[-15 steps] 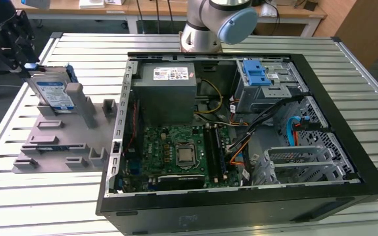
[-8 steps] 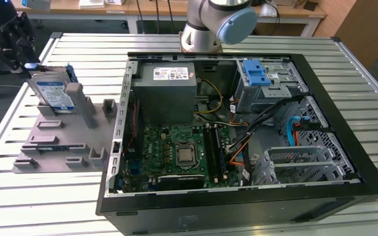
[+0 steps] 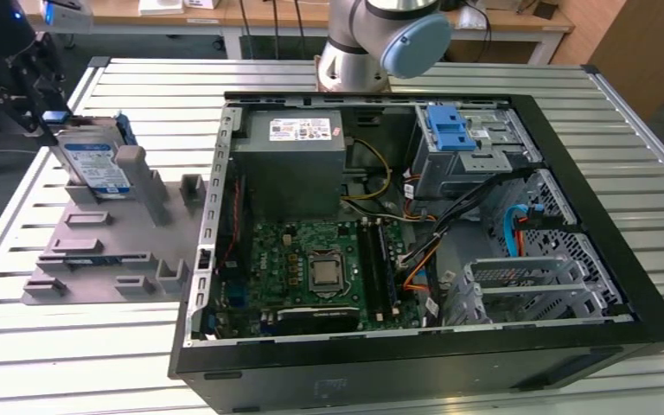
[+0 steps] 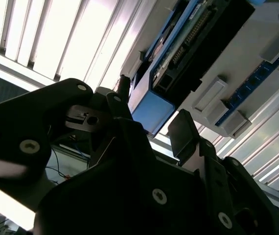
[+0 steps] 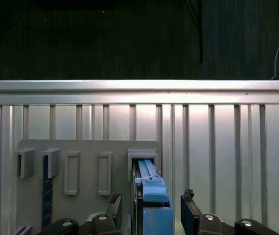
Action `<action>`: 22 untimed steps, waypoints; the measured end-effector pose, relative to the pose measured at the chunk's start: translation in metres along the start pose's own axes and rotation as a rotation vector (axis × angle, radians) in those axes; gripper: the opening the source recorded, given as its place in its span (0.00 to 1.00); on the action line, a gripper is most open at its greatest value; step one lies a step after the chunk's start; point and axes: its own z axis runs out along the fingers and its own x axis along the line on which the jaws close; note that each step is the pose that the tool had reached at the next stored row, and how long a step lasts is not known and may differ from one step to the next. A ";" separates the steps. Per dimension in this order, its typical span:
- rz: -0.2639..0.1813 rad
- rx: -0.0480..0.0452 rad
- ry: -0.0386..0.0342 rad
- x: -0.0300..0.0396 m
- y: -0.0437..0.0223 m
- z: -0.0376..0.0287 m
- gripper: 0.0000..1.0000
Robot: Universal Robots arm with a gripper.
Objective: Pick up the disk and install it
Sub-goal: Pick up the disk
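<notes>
Our pincer [image 5: 151, 197] stands wide, its fingers [image 5: 191, 215] on either side of the disk [image 3: 92, 164] with a gap. The disk stands upright in the grey rack [image 3: 113, 251]. We judge that closing off-centre could tilt the disk and jam it in the rack's slot.

2 wrist views close on disk [image 5: 157, 218]

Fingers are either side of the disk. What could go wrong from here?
1. The open gripper straddles the disk with narrow gaps; one finger could land on the slot wall of the grey holder instead.
2. The disk stands upright in that slot, so a skewed lift may jam it or drag the holder.
</notes>
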 end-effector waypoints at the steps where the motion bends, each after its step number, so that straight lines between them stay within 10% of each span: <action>1: 0.000 -0.0014 0.0000 0.0001 -0.0004 0.0013 0.59; 22: 0.000 -0.0020 0.0021 0.0000 -0.0014 0.0125 0.49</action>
